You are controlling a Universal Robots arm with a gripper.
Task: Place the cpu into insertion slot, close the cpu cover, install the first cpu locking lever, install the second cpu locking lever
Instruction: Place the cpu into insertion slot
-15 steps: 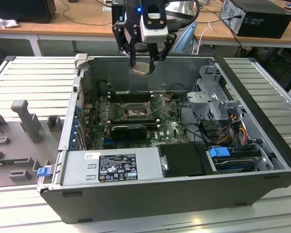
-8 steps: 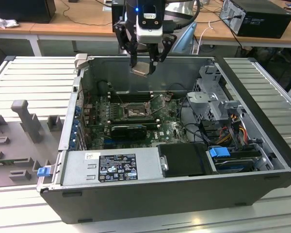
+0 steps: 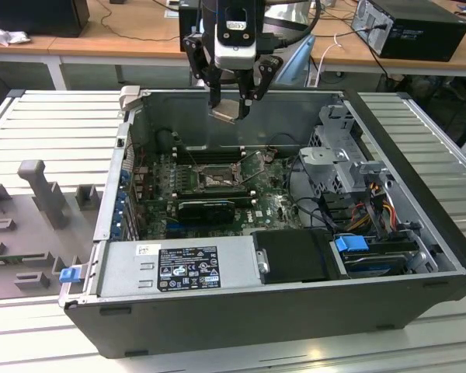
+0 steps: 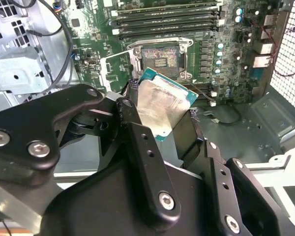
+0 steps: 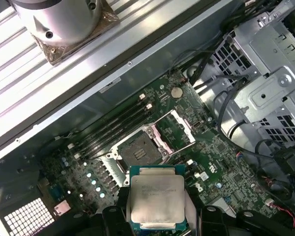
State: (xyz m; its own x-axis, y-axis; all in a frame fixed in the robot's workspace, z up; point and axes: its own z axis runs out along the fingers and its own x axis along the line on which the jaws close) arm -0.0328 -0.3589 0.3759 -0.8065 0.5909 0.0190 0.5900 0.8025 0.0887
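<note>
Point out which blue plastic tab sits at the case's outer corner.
The blue tab at the exterior view's left, on the case corner; the other blue tab sits inside, farther right.

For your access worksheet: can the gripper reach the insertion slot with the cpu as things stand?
Probably yes: the gripper holds the cpu above the case, the cpu cover stands open, and nothing covers the insertion slot.

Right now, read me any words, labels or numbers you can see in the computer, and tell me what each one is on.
Nothing reads clearly.
On the power supply label: white print on black, too small to read.
On the white sticker beside it: too small to read.
On the cpu, held in the gripper: faint engraving, blurred.
On the board: tiny markings, unreadable.
</note>
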